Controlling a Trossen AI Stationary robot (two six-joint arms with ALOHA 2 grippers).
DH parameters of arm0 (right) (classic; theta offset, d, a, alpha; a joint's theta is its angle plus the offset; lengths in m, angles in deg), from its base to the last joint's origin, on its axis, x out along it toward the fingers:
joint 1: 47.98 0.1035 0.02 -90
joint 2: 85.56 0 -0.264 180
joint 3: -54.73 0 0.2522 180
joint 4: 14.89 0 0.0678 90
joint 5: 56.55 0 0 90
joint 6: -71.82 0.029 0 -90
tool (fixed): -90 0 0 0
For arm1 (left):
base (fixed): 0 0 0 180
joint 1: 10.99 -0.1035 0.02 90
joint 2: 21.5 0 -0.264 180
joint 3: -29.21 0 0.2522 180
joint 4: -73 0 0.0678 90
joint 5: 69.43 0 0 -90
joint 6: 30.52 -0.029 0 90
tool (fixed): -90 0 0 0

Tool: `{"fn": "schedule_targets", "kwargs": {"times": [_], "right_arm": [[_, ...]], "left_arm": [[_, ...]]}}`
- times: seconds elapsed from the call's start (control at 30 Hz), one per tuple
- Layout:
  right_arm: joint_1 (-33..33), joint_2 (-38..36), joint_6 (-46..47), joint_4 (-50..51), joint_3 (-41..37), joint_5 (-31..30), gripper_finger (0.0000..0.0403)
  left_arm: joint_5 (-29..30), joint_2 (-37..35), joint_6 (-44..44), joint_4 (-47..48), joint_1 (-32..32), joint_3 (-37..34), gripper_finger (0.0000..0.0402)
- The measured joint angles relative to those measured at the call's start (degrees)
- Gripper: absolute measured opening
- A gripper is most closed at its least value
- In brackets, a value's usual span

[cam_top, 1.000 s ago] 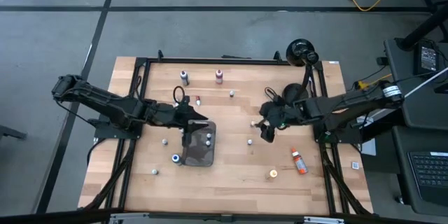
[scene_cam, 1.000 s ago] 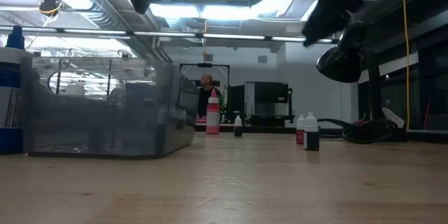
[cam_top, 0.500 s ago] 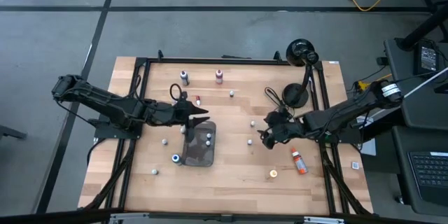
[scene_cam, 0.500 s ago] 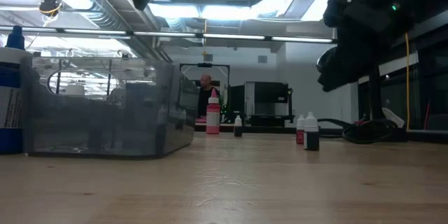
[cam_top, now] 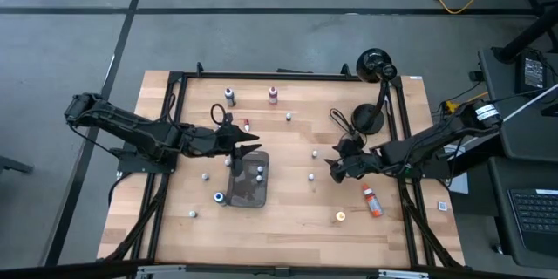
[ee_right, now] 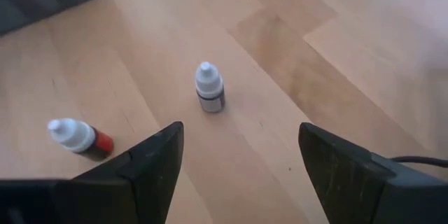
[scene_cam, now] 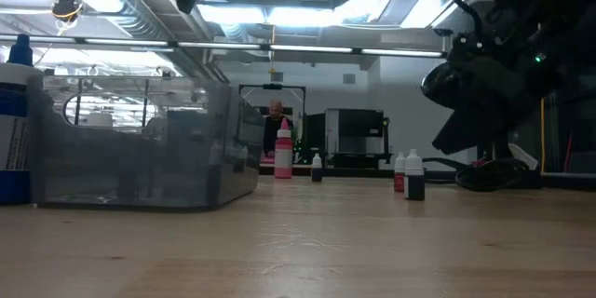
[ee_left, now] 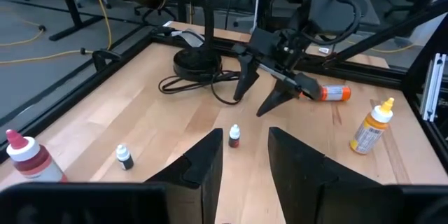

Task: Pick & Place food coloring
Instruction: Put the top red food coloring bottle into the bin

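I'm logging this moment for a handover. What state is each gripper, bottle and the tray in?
Left gripper: partly open, empty, above the tray.
Right gripper: open, empty.
Small dark bottle: upright.
Red bottle: lying down.
Orange-capped bottle: lying down.
Tray: holds two bottles.

Right hand (ee_right: 241, 164) path to small bottle (ee_right: 209, 88) clear; btl upright.

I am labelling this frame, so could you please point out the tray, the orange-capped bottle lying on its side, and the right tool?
tray (cam_top: 247, 197): high view, bare floor near its lower end.
orange-capped bottle (cam_top: 372, 201): high view, mid-body.
right tool (cam_top: 335, 169): high view, midway between its fingertips.
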Motion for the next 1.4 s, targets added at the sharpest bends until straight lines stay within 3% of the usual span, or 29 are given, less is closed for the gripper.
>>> {"fn": "schedule_targets", "kwargs": {"times": [0.33,0.73,1.4], "right_arm": [[-1.36,0.02,-6.2,-8.86,-4.7,2.14,0.0283],[-8.22,0.7,-15.36,-14.36,-6.31,10.16,0.0283],[-10.97,14.47,-19.76,-27.98,-5.08,16.58,0.0283]], "left_arm": [[-0.02,0.0,0.13,0.0,0.0,0.0,0.011],[-0.03,0.01,0.1,0.0,0.0,0.0,0.0109],[-0.04,0.02,-0.04,0.02,0.0,0.0,0.0111]]}}
